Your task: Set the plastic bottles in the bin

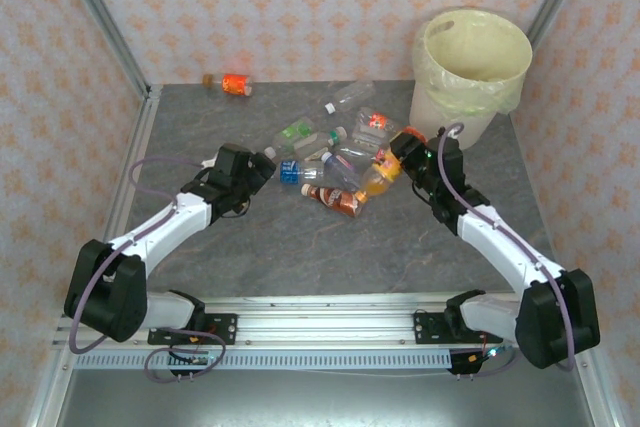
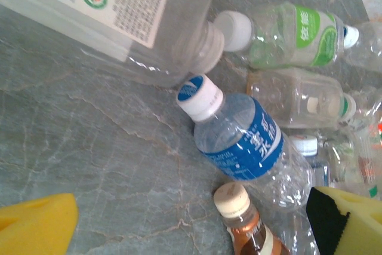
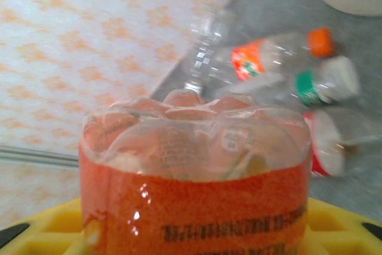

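Note:
Several plastic bottles [image 1: 335, 152] lie in a heap mid-table. One with an orange label [image 1: 236, 84] lies apart at the back left. The bin [image 1: 472, 65] stands at the back right, cream with a yellow-green bag. My right gripper [image 1: 398, 160] [image 3: 194, 234] is at the heap's right side, shut on an orange-labelled bottle [image 3: 194, 195] [image 1: 381, 178] that fills the gap between its yellow pads. My left gripper [image 1: 263, 169] [image 2: 191, 234] is open at the heap's left edge. A blue-labelled bottle [image 2: 239, 141] and a brown bottle with a cream cap [image 2: 245, 219] lie just ahead of it.
A big clear bottle with a white label [image 2: 119, 16], a green-labelled one [image 2: 292, 37] and a clear one [image 2: 298, 97] lie beyond the left gripper. Patterned walls close the table's back and sides. Bare grey tabletop [image 1: 300, 247] stretches in front of the heap.

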{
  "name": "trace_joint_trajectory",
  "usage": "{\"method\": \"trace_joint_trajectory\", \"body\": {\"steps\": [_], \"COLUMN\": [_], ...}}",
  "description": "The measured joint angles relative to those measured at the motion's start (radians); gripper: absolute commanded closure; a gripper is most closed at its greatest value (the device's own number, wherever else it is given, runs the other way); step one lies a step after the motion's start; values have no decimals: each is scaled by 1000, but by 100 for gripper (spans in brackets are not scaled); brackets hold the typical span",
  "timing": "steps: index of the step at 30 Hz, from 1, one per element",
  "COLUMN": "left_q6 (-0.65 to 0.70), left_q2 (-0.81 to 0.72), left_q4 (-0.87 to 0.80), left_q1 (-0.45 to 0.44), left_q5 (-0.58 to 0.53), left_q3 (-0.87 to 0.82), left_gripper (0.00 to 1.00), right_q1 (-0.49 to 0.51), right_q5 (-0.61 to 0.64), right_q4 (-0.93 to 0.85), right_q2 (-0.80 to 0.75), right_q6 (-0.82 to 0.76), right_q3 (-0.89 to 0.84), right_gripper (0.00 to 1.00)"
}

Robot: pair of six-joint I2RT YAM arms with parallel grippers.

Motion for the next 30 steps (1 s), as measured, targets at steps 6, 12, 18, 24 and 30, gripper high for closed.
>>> {"method": "trace_joint_trajectory", "body": {"steps": [6, 12, 18, 24, 30], "left_q6": [-4, -13, -13, -13, -13], "left_q2": [24, 46, 40, -24, -90], "left_q4": [0, 0, -2, -9, -35], "left_q1": [-33, -42, -45, -45, -45], "left_q5": [0, 1, 0, -4, -25], "left_q3": [13, 13, 13, 0, -35], "left_gripper": [0, 0, 0, 0, 0], "right_q1": [-39, -141, -288, -388, -432], "right_q5": [-103, -146, -125, -48, 74], "right_q4": [42, 39, 18, 4, -4], "right_q2": [57, 128, 235, 357, 469], "right_q6": [-26, -76, -105, -120, -225], "right_q3": [218, 436, 646, 793, 892], "right_gripper": [48, 48, 49, 49, 49]}}
